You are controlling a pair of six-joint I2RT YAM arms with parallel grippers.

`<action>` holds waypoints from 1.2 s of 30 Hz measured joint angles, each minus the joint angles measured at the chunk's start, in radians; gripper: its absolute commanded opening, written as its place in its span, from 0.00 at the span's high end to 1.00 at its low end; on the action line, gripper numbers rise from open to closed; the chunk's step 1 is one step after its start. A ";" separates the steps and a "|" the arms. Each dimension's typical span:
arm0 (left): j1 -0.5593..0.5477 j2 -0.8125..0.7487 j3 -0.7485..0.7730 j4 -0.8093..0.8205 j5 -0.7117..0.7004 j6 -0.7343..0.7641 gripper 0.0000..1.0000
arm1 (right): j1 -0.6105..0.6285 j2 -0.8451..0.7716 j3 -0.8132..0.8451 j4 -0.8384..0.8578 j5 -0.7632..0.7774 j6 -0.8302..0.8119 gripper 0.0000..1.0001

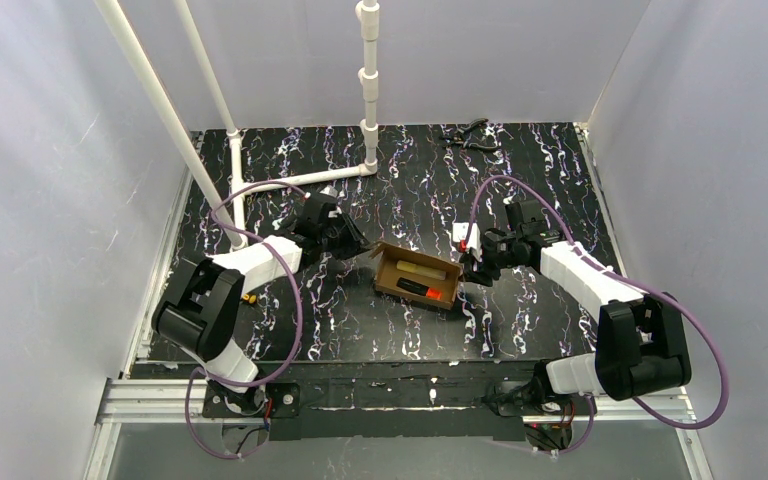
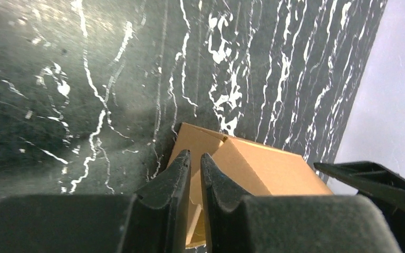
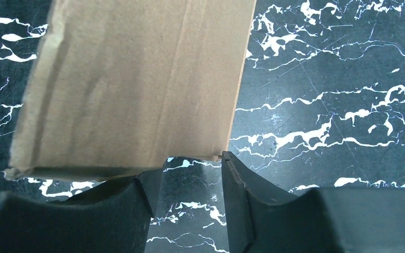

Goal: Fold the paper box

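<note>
One paper box of brown cardboard stands near the middle of the bench, between the two arms. Its top is open, and a pale yellow stick and an orange-tipped black marker lie side by side inside it. I judge that the walls are formed and the closing of the top is not yet done.

At the left end of the box is the left gripper. Its jaws are nearly together, with only a thin slit between them, and I cannot tell whether an edge of cardboard is pinched there. At the right end, the right gripper has its jaws apart. The lower corner of a cardboard panel sits just at the fingertips, and nothing is clamped. It seems the two arms meet the box from opposite ends so that it does not slide while a flap is worked.

The bench is black with white marble-like veins. White pipes rise at the back, a small dark tool lies near the far edge, and plain grey walls enclose the place.
</note>
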 measured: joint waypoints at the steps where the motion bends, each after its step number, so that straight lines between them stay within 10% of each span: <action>1: -0.003 0.003 0.000 0.003 0.013 0.000 0.89 | 0.000 0.001 0.000 0.004 0.000 0.002 0.48; 36: -0.052 -0.034 -0.102 0.077 0.154 -0.074 0.88 | 0.009 0.011 -0.012 -0.022 0.015 -0.056 0.44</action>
